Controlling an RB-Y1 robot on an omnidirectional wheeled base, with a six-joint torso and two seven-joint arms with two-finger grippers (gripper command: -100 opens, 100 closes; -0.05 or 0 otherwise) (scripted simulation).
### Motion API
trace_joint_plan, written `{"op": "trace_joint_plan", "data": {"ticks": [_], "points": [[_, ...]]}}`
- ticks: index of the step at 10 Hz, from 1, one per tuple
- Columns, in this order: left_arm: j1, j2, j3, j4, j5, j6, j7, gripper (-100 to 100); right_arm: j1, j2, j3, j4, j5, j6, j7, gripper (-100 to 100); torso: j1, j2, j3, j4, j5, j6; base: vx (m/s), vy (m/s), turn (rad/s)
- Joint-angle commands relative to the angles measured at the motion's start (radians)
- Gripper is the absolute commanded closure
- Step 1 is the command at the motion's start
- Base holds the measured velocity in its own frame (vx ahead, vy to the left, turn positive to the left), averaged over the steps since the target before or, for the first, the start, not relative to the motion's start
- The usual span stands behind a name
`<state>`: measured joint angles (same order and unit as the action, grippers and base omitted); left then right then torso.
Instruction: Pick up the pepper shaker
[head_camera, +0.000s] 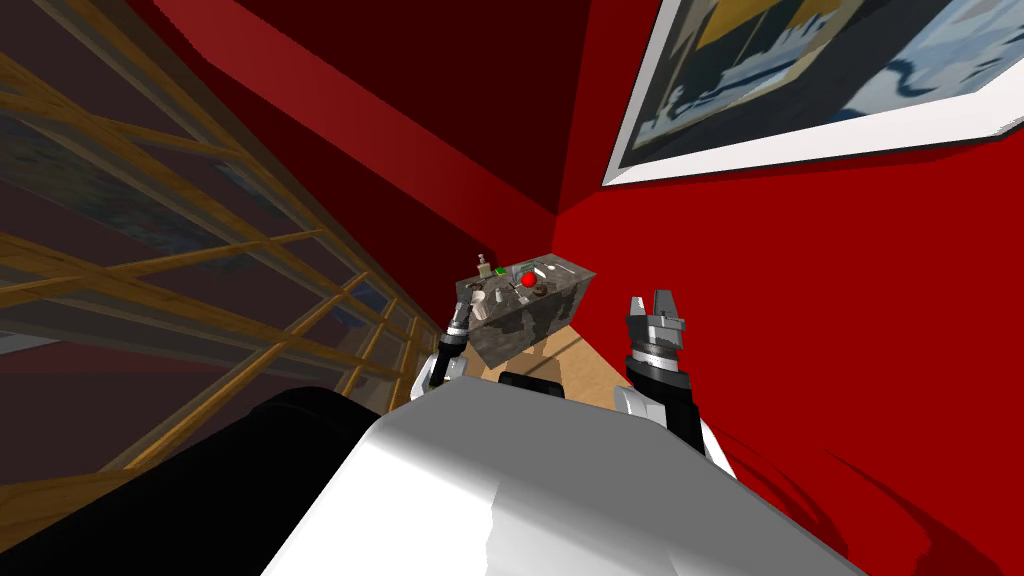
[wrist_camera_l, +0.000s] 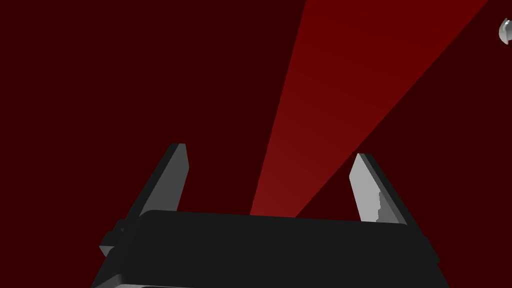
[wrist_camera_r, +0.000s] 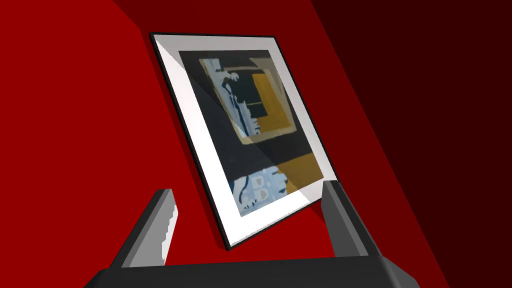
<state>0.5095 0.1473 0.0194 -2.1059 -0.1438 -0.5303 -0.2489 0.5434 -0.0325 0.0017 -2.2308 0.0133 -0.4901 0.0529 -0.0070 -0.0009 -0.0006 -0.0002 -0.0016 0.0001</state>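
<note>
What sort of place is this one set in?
Probably a lived-in room of a house, perhaps a kitchen or dining corner: red walls, a framed picture, a wood-framed window, and a mottled stone-look counter carrying small containers and a red round thing.

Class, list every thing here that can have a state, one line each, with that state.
Left gripper: open, empty.
Right gripper: open, empty.
Grey mottled counter: small things standing on top.
Red ball: resting on the counter.
Pale bottle: upright on the counter.
</note>
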Motion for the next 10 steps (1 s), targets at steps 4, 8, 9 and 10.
{"op": "trace_joint_plan", "data": {"ticks": [4, 8, 9, 10], "points": [[-0.025, 0.032, 0.017, 0.129, -0.060, 0.018, -0.055, -100, 0.000, 0.000, 0.000, 0.000, 0.000, 0.000, 0.000, 0, -0.003, 0.000, 0.000, 0.000, -0.001, 0.000, 0.004, -0.141, 0.034], [-0.051, 0.044, 0.025, 0.214, -0.098, 0.029, -0.090, -100, 0.000, 0.000, 0.000, 0.000, 0.000, 0.000, 0.000, 0, 0.001, 0.001, 0.000, 0.000, 0.000, 0.000, 0.003, -0.091, 0.023], [-0.066, 0.050, 0.030, 0.247, -0.116, 0.035, -0.108, -100, 0.000, 0.000, 0.000, 0.000, 0.000, 0.000, 0.000, 0, 0.002, 0.000, 0.000, 0.000, 0.000, 0.000, 0.017, -0.086, 0.028], [-0.084, 0.054, 0.035, 0.284, -0.134, 0.040, -0.126, -100, 0.000, 0.000, 0.000, 0.000, 0.000, 0.000, 0.000, 0, 0.002, 0.000, 0.000, 0.000, 0.000, 0.000, 0.015, -0.141, 0.047]]}}
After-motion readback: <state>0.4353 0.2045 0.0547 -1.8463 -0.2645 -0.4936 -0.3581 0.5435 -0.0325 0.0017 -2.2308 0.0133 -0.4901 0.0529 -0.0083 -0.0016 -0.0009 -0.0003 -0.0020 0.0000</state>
